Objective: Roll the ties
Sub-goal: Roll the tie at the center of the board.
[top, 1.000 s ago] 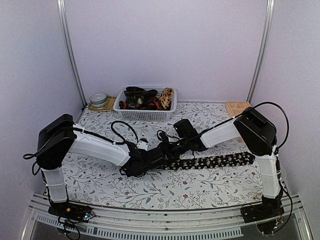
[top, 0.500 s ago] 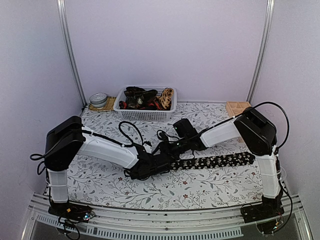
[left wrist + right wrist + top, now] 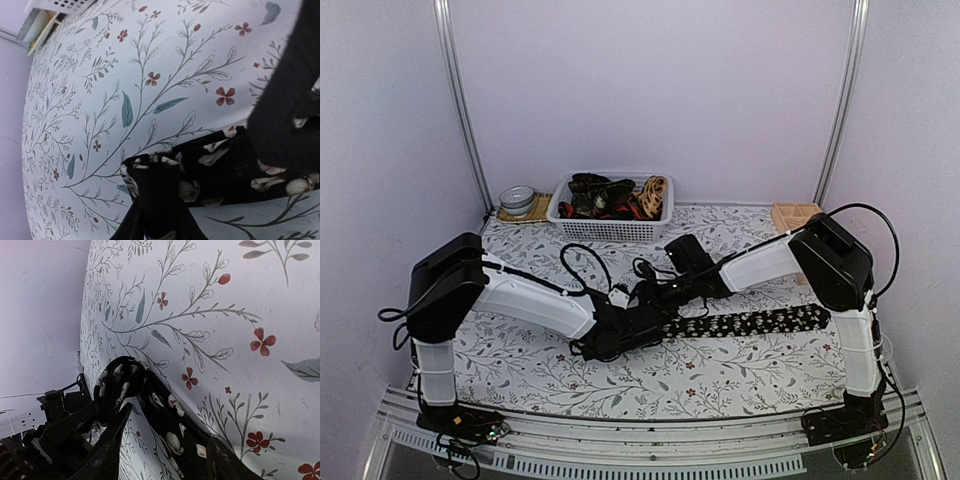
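Since the black cloth necktie with pale flower specks is thin soft fabric, expect it to be light and limp with no stiffness. It goes where it's pushed, and a coil probably springs loose if let go. It lies flat on the white floral-print desk, running from mid-right toward centre, where its left end is curled into a small loose coil. Left hand sits at that coil; can't tell if it's clenched on the cloth or just off it. Right hand is released, fingers apart astride the flat strip just behind the coil. Nothing fragile, and slip risk looks low. Best hold, I'd say: pinch the coil across its width at the core, not the flat tail, which just drags. More ties sit in the white plastic mesh basket at the back.
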